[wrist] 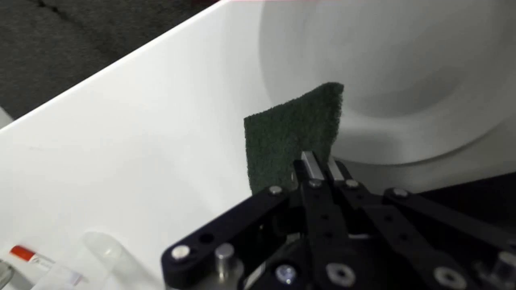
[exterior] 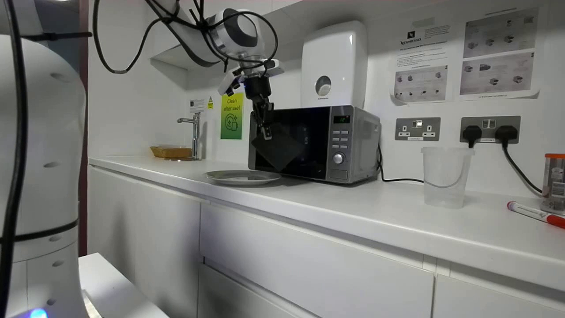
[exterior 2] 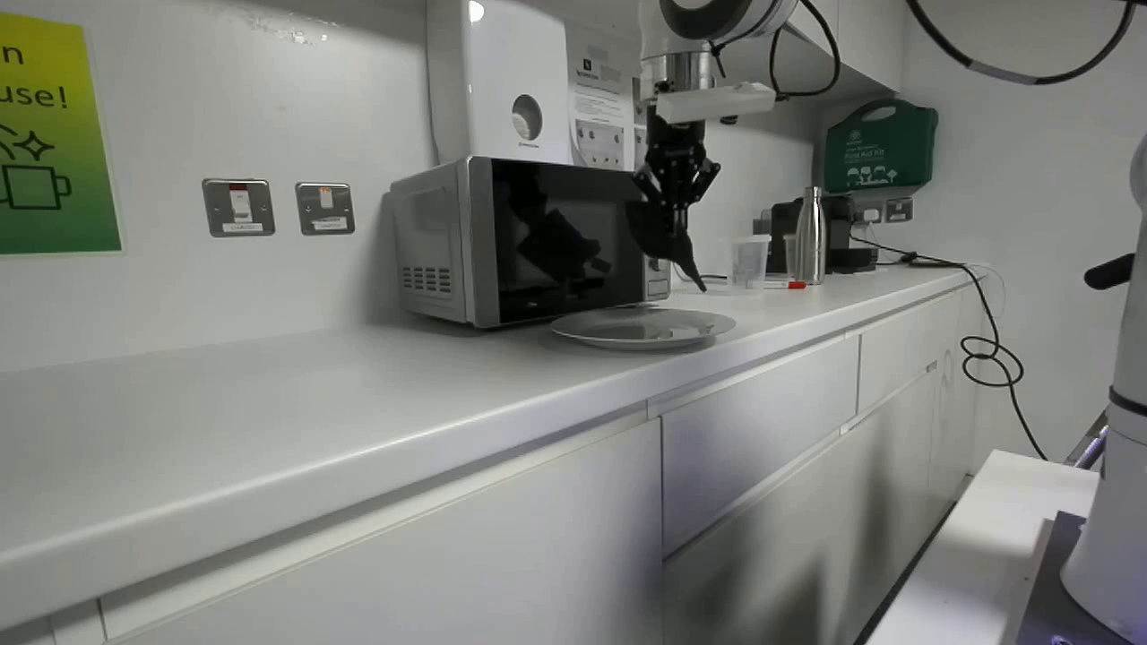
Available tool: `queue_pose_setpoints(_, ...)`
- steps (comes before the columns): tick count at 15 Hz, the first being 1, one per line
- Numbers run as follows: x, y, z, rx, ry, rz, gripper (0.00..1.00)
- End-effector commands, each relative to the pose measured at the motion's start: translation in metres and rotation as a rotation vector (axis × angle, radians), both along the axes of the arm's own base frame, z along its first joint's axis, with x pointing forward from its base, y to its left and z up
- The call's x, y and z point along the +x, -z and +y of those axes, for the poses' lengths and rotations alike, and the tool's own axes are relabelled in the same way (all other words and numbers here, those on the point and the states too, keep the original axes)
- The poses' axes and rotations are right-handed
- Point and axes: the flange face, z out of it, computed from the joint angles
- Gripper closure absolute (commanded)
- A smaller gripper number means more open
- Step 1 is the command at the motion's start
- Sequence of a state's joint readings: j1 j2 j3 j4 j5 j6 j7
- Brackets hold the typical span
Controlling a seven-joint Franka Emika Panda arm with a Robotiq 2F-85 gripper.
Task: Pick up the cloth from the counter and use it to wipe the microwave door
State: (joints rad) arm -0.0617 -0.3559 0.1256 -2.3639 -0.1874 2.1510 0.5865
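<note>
My gripper (exterior: 266, 132) points down in front of the microwave and is shut on the dark cloth (exterior: 279, 149). The cloth hangs tilted from the fingertips, above the counter (exterior: 375, 212). In an exterior view the gripper (exterior 2: 679, 215) and cloth (exterior 2: 659, 237) stand off the dark microwave door (exterior 2: 573, 251), which shows their reflection. In the wrist view the fingertips (wrist: 321, 163) pinch the cloth (wrist: 290, 129) near one edge. Most of the cloth spreads to one side of the fingers. The cloth hides part of the door (exterior: 315, 132) in an exterior view.
A round pale grey plate (exterior: 242, 177) lies on the counter below the cloth, in front of the microwave. A clear bucket (exterior: 446, 176) and a red marker (exterior: 534, 213) stand past the microwave's control side. A white wall box (exterior: 333, 62) hangs above. A tap (exterior: 195, 137) is farther along.
</note>
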Motion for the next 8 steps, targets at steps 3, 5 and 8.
queue_pose_setpoints(3, 0.000, 0.018, -0.060, -0.096, 0.062, 0.159, 0.99)
queue_pose_setpoints(5, -0.004, 0.029, -0.075, -0.040, 0.079, 0.252, 0.99)
queue_pose_setpoints(8, -0.011, 0.046, -0.093, -0.013, 0.113, 0.341, 0.99)
